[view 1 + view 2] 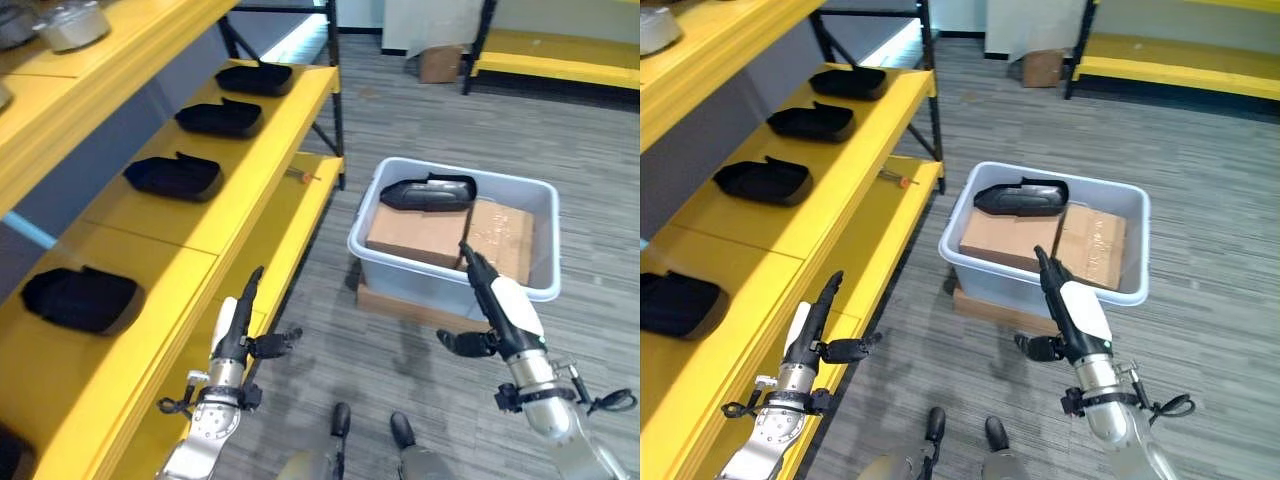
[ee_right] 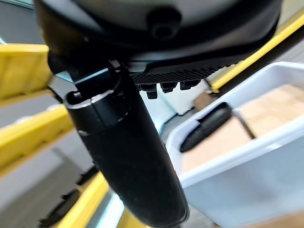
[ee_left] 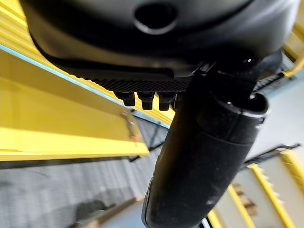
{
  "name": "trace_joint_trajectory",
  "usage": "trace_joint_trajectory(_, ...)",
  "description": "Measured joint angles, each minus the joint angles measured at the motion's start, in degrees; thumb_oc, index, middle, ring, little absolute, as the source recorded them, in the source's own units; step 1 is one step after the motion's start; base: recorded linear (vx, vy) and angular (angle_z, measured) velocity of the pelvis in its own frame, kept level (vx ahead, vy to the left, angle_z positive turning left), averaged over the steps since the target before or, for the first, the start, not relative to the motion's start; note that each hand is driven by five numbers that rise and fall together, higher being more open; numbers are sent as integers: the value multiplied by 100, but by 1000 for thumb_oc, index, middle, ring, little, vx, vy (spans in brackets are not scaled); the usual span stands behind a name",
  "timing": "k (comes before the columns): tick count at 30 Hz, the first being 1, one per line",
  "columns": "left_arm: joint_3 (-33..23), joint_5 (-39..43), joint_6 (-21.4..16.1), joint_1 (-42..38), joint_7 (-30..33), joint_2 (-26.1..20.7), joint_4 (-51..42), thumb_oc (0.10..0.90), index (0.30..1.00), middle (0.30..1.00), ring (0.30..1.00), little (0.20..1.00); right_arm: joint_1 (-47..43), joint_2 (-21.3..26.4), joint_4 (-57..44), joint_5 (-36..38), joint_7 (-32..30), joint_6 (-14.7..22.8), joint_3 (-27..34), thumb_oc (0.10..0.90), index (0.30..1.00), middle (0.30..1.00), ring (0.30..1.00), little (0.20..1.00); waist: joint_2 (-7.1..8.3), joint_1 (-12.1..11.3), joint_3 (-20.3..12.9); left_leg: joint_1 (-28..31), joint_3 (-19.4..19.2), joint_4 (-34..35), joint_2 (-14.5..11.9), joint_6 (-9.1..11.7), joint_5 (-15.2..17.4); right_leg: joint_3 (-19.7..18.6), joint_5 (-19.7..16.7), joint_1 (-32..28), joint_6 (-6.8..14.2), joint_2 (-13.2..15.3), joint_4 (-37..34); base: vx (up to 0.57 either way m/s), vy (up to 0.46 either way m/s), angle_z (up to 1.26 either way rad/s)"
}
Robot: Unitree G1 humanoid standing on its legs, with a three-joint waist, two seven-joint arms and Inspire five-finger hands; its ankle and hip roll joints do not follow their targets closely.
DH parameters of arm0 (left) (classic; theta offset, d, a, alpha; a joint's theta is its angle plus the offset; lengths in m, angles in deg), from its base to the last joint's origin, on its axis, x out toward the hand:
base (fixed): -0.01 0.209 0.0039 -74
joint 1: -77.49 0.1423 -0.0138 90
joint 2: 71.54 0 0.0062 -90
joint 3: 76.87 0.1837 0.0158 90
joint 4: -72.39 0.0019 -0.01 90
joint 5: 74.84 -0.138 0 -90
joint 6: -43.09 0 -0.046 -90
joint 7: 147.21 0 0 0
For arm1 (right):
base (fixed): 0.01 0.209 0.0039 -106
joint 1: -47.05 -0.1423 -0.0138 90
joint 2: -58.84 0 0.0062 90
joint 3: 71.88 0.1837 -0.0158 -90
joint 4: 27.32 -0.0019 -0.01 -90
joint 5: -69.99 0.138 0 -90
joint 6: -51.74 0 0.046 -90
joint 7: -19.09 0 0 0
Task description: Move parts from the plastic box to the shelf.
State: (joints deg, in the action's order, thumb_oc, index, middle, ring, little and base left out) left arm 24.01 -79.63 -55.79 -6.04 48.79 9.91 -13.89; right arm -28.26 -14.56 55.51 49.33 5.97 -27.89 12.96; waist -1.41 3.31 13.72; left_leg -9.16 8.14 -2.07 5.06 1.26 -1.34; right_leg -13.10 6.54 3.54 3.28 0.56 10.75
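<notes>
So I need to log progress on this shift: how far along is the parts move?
Done: five black moulded plastic parts lie along the yellow shelf. In hand: nothing; the left robot hand and right robot hand hang open, fingers straight, over the floor. Left: one black part lies on brown cardboard boxes in the pale grey plastic box.

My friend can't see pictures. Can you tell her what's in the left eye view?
A pale plastic box sits on the floor holding one black part on top of brown cardboard boxes. To its left, a yellow shelf carries a row of black parts. The robot's left hand and right hand are raised, open and empty.
</notes>
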Motion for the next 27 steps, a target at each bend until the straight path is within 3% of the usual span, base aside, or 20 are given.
trace_joint_trajectory(3, 47, 4, 12, -51, -10, -92, 15, 900, 1000, 1000, 1000, 1000, 38, -49, 6, 4, 78, -7, 44, 900, 1000, 1000, 1000, 1000, 106, 153, 29, 39, -273, 103, -1, 4, -44, -45, 78, -75, 7, 116, -292, 179, 103, -20)
trace_joint_trajectory(6, 5, 6, 10, -26, -3, -182, -17, 900, 1000, 1000, 1000, 1000, -125, -77, 3, 12, 108, 8, 11, 900, 1000, 1000, 1000, 1000, 192, 98, 10, 165, -534, 146, 1, -157, -151, -308, 59, -76, 78, 142, -249, 165, 102, -47)
trace_joint_trajectory(11, 32, 4, 11, -54, -11, -208, -22, 900, 1000, 1000, 1000, 1000, -589, -82, -2, 61, 171, 3, -207, 900, 1000, 1000, 1000, 1000, 267, 139, -62, 262, -845, 290, 9, -633, -386, -608, 31, -38, 177, 174, -355, 137, 105, -42)
trace_joint_trajectory(14, 36, 0, 12, -89, -15, -301, -26, 900, 1000, 1000, 1000, 1000, -716, -76, 17, 60, 305, -24, -372, 900, 1000, 1000, 1000, 1000, 282, 95, -69, 383, -830, 357, 49, -702, -347, -680, 19, -98, 222, 206, -344, 181, 100, -8)
trace_joint_trajectory(18, 33, -2, 13, -155, -13, -610, 13, 900, 1000, 1000, 1000, 1000, -910, -84, 73, 51, 347, -41, -550, 900, 1000, 1000, 1000, 1000, 290, 78, -60, 570, -788, 332, 0, -707, -292, -668, 291, 514, 594, -89, 1318, 70, 36, -2)
trace_joint_trajectory(19, 33, -2, 16, -167, -11, -688, 19, 900, 1000, 1000, 1000, 1000, -955, -67, 73, 50, 344, -41, -540, 900, 1000, 1000, 1000, 1000, 302, 70, -52, 693, -803, 322, 5, -767, -236, -483, 283, 1146, 721, -217, 2685, 73, 37, 10)
trace_joint_trajectory(21, 36, -2, 18, -132, -1, -621, 5, 900, 1000, 1000, 1000, 1000, -969, -56, 75, 47, 345, -47, -542, 900, 1000, 1000, 1000, 1000, 288, 61, -47, 853, -861, 345, 83, -819, -183, -171, 390, 1377, 533, 21, 2942, 171, 10, 6)
trace_joint_trajectory(23, -43, 3, 4, -111, 59, -538, 32, 900, 1000, 1000, 1000, 1000, -1150, -98, 88, 45, 330, -74, -658, 900, 1000, 1000, 1000, 1000, 259, -74, 46, 809, -1008, 206, 55, -919, 161, 222, 367, 1901, 429, 333, 2694, 201, -38, -50)
trace_joint_trajectory(24, -27, 5, 40, -107, 124, -479, 92, 900, 1000, 1000, 1000, 1000, -1234, -134, 105, 43, 334, -64, -732, 900, 1000, 1000, 1000, 1000, 189, -106, 113, 758, -1148, 123, 0, -862, 215, 540, 316, 1979, 431, 483, 2124, 267, -125, -63)
trace_joint_trajectory(25, 41, 3, 70, -88, 75, -490, 118, 900, 1000, 1000, 1000, 1000, -1180, -139, 103, 43, 338, -60, -772, 900, 1000, 1000, 1000, 1000, 184, -54, 121, 787, -1138, 117, 2, -850, 235, 560, 139, 2014, 468, 635, 1418, 457, -222, -31)
trace_joint_trajectory(26, 39, 3, 25, -29, 71, -400, 179, 900, 1000, 1000, 1000, 1000, -1049, -145, 96, 44, 323, -67, -776, 900, 1000, 1000, 1000, 1000, 224, -13, 135, 845, -1192, 126, -5, -695, 353, 1248, -242, 2103, 645, 1071, 132, 378, -185, -14)
trace_joint_trajectory(27, 5, 4, 26, -19, 73, -365, 229, 900, 1000, 1000, 1000, 1000, -1033, -154, 96, 43, 323, -67, -778, 900, 1000, 1000, 1000, 1000, 278, -15, 160, 847, -1229, 124, 29, -654, 399, 1465, -445, 2094, 667, 1165, -453, 320, -165, -7)
